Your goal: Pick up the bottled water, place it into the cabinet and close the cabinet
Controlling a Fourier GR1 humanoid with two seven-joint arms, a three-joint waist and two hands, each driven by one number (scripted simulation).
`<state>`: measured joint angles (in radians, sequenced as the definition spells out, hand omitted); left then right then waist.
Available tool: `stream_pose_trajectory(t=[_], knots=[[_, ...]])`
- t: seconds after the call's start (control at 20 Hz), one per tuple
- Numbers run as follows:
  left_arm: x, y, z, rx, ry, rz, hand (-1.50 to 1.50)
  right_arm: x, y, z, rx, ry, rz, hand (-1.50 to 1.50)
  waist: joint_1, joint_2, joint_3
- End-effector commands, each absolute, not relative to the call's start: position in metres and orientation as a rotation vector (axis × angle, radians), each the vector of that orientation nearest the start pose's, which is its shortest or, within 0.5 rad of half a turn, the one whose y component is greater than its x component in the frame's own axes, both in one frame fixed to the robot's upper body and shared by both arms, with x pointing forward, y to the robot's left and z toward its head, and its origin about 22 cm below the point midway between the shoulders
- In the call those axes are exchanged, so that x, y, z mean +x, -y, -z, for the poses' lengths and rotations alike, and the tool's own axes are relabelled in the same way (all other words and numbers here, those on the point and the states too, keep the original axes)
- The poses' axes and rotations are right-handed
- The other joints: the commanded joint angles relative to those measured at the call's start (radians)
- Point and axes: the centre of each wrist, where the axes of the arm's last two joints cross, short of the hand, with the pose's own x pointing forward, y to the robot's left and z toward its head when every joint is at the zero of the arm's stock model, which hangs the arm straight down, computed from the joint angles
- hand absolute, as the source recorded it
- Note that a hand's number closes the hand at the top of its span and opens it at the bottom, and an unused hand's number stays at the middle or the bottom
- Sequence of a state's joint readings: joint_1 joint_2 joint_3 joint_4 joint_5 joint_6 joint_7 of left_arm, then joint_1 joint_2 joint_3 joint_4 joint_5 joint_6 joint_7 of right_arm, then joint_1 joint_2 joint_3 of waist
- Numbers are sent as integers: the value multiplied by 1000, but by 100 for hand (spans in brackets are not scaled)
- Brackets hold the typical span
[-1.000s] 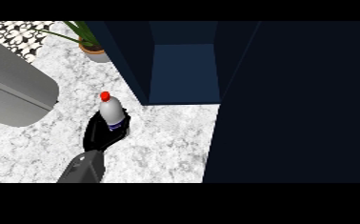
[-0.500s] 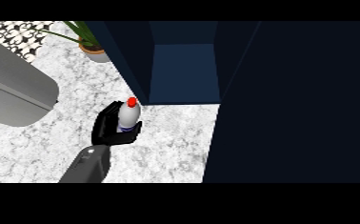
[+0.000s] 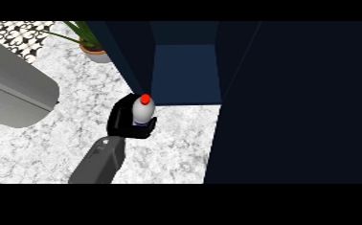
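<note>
look at the black left hand (image 3: 126, 124): fingers curled round the white plastic water bottle (image 3: 143, 112), holding it upright with its red cap on top. no right hand anywhere in the head view.

under the hand: the white speckled stone counter (image 3: 56, 147). hard to tell whether the bottle is lifted off it or standing on it.

just ahead of the hand and a little to its right: the open dark blue cabinet (image 3: 187, 73), lighter blue inside. red cap very near the front edge of the cabinet's left wall, touching or not, cannot tell. far to the right of the hand: the big dark door (image 3: 290, 104), swung open.

to do this step well, most likely:

- slide the bottle a little to the right first, away from that wall edge.
- then push straight ahead into the opening.
- hold the bottle upright all the way, no tipping.
- set it down well inside, not at the front lip, so the door can shut.
- open the fingers only once the bottle's bottom sits flat.
- pull the hand straight back out, without bumping the bottle.

no need to go near the green plant in its clay pot (image 3: 92, 51), ahead and to the left, or the grey rounded thing (image 3: 21, 99), far left.
</note>
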<state>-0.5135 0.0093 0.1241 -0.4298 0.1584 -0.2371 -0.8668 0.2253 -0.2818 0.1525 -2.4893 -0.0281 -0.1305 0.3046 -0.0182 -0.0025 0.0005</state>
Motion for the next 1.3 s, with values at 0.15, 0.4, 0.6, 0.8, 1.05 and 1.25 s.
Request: stream_pose_trajectory(t=[0.15,0.4,0.6,0.8,1.05,1.25], knots=[[336,-174,87,-429,1755,-99,150,106,250,-179,14,1953,-109,-150,-8,-8,2],[346,-159,73,-462,1748,-110,150,117,261,-172,-6,1947,-87,-150,-28,-5,2],[351,-149,62,-424,1761,-104,150,120,267,-170,1,1958,-85,-150,-33,-7,2],[355,-139,52,-425,1758,-86,150,129,273,-167,7,1975,-97,-150,-46,-6,3],[362,-131,40,-402,1783,-109,150,134,278,-159,19,1963,-99,-150,-81,-2,1],[369,-123,27,-354,1773,-109,150,136,280,-158,52,1958,-121,-150,-102,0,1]])
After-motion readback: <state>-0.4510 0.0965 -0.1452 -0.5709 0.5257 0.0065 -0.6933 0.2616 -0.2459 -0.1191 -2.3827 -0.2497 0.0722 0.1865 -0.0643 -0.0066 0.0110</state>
